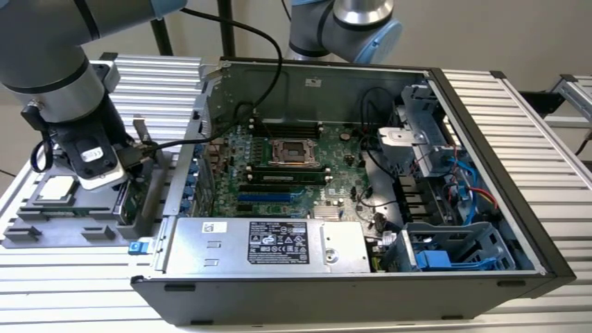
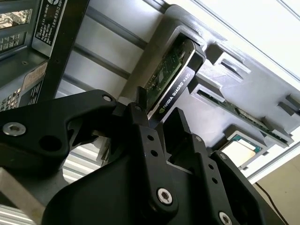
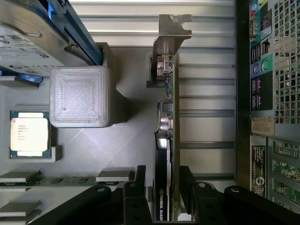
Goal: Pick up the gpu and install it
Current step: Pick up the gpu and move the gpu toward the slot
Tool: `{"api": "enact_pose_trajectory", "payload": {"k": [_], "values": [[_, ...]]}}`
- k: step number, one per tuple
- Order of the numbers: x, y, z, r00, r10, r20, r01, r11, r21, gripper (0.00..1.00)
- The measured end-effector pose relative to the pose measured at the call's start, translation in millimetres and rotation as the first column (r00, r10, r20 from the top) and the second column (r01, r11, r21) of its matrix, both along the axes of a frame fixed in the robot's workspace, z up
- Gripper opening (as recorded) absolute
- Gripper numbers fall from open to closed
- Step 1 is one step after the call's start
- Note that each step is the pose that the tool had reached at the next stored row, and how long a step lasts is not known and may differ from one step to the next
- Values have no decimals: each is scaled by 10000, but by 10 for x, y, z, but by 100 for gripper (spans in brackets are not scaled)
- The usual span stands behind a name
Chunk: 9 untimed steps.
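Left of the case, on the tray: gpu standing on its long edge in a slot of the grey tray, at the exterior view's left.
Card axis: running near to far along the tray, parallel to the case wall beside it.
Card ends: silver metal bracket pointing far; cooler end lying between the fingers.
Card faces: thin green circuit board turned toward the case, black cooler block turned away from it.
Gripper: spread, one black fingertip on each side of the card, a narrow gap left on either side in the first wrist view; clamped on nothing.
Tray: matte grey moulded plastic, stepped into pockets and slots.
Tray contents: square silver CPU chip flat in its own pocket; silver hard drive with blue rails; ribbed, pale translucent block between drive and chip; memory stick lying in a narrow slot.
Case: dark metal box lying open on ribbed aluminium table slats.
Case contents: green motherboard with bare square socket; silver power supply along the near wall; blue plastic drive cage at the near right corner.
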<state>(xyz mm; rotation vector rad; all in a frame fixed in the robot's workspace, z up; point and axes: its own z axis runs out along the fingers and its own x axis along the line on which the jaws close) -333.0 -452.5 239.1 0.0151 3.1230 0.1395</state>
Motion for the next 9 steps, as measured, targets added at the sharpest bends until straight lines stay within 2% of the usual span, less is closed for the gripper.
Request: {"api": "enact_pose_trajectory", "payload": {"k": [6,7,9], "values": [[0,0,0,10000,3,0,-3,10000,0,100],[0,0,0,10000,3,0,-3,10000,0,0],[0,0,0,10000,4,0,-4,10000,0,0]]}}
